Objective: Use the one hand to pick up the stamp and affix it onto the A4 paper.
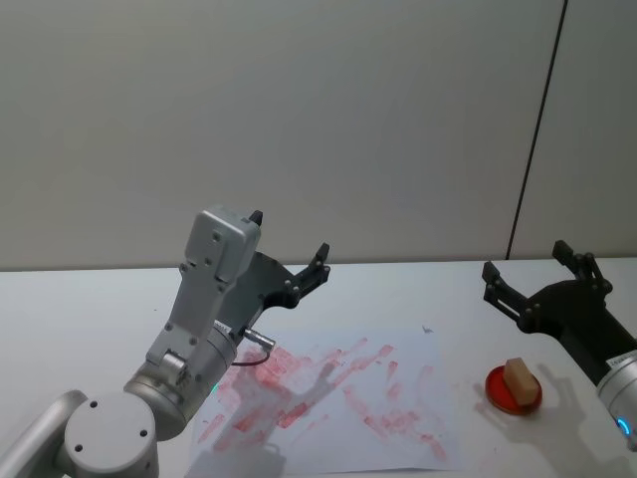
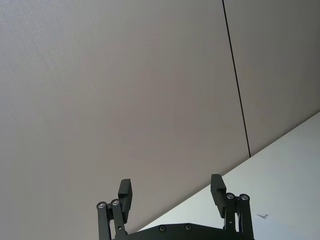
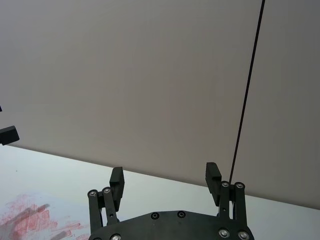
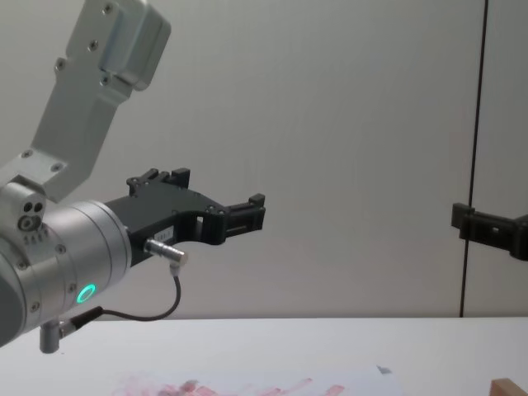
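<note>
Presently the hand [image 1: 526, 261], near the stamp [image 1: 518, 377], and the left gripper [image 1: 289, 236], over the A4 paper [image 1: 383, 403], hang raised, jaws apart

A bare lab or test room: a plain grey panelled wall [image 1: 299, 100] with one dark seam [image 1: 537, 129] behind a white table [image 1: 80, 299].

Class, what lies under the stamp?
The stamp stands on a round red pad on the table, right of the paper. The pad's middle is covered by the stamp. The right gripper hangs open beyond it.
</note>
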Controlling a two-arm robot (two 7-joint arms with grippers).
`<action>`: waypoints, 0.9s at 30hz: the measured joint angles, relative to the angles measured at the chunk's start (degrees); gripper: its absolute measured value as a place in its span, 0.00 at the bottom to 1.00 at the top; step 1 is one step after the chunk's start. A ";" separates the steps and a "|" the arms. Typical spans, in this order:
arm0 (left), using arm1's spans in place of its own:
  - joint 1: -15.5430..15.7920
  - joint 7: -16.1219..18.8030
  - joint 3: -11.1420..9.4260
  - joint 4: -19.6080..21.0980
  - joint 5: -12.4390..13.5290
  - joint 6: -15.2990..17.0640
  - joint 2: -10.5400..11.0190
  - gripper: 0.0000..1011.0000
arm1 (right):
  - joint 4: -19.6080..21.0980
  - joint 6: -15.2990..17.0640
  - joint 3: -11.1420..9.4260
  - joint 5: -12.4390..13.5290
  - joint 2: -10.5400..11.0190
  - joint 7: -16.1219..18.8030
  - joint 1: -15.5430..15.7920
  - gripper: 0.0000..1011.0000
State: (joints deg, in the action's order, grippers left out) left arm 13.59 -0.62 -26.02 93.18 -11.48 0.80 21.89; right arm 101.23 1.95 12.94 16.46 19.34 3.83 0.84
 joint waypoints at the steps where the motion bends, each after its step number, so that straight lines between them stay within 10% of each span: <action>1: 0.00 0.00 0.00 0.00 0.00 0.00 0.00 0.99 | 0.00 0.00 0.00 0.00 0.00 0.00 0.00 0.99; 27: 0.00 0.00 0.00 0.00 0.00 0.00 0.00 0.99 | 0.00 0.00 0.00 0.00 0.00 0.00 0.00 0.99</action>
State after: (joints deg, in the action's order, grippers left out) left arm 13.59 -0.62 -26.02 93.17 -11.48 0.80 21.90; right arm 101.23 1.95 12.94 16.46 19.34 3.82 0.84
